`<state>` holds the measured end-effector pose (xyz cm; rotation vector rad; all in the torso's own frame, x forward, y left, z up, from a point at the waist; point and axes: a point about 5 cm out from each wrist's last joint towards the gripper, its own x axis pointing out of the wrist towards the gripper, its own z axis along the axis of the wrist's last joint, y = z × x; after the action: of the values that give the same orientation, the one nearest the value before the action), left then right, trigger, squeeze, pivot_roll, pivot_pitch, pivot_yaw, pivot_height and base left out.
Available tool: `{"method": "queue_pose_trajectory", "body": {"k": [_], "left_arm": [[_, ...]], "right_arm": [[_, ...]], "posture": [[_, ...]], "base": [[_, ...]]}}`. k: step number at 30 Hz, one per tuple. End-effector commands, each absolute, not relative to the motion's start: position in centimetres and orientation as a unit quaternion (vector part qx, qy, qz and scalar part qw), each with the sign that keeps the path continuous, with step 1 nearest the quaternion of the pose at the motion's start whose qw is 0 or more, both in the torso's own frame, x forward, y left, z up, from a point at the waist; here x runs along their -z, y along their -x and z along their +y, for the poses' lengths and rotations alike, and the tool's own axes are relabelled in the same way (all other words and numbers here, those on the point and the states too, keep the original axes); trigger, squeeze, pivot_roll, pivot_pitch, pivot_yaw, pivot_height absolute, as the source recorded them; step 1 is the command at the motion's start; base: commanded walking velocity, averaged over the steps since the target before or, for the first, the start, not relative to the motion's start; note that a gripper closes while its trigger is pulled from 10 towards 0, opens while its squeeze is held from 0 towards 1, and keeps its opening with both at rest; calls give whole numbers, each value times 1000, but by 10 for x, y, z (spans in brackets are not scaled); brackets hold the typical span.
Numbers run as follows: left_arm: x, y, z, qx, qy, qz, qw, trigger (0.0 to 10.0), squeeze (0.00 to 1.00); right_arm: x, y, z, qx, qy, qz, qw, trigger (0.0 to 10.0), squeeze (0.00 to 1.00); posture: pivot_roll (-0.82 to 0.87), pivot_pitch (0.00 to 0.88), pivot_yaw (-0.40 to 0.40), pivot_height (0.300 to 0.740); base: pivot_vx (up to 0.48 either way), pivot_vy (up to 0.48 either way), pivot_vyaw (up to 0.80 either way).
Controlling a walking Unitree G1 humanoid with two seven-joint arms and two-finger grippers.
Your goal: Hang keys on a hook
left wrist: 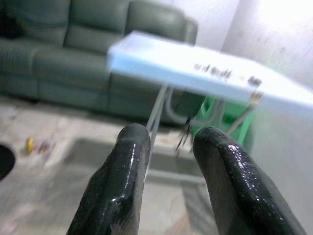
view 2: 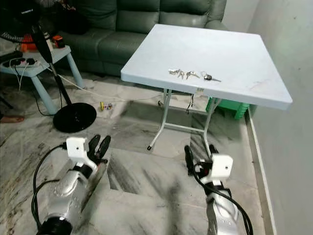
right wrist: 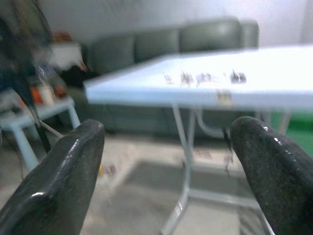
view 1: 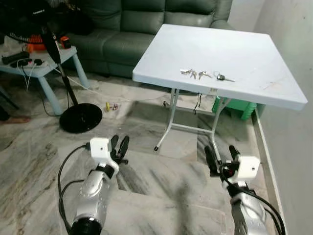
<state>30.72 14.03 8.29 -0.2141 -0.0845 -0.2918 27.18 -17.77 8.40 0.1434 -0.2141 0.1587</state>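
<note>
We judge the keys (view 1: 201, 74) on the white table (view 1: 254, 46) light, rigid, loose; probably pinch the ring. Right gripper (view 1: 222, 155) wide apart, left gripper (view 1: 119, 145) narrow, both empty.

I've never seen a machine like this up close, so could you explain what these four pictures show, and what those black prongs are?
It is a walking humanoid robot. Two pictures come from cameras in its head, looking down at its silver arms. The black prongs are its fingers: the left gripper and right gripper, both open and holding nothing, at about table-top height. The other two pictures look along each gripper's fingers from wrist cameras. Ahead stands a white folding table with several keys lying near its front edge. Behind it is a green sofa.
</note>
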Motion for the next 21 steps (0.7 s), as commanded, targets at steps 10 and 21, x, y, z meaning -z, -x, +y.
{"method": "queue_pose_trajectory", "body": {"k": [10,21], "left_arm": [[-123,-319,139,141,127,-69,979,10000,0],[-118,-321,145,84,154,-11,984,10000,0]], "right_arm": [[-137,-291,-167,-115,-76,-159,978,10000,0],[-132,-291,-164,-123,-57,-119,984,10000,0]], "posture": [[79,0,-22,740],[99,0,-49,740]], "base": [[0,0,0],[0,0,0]]}}
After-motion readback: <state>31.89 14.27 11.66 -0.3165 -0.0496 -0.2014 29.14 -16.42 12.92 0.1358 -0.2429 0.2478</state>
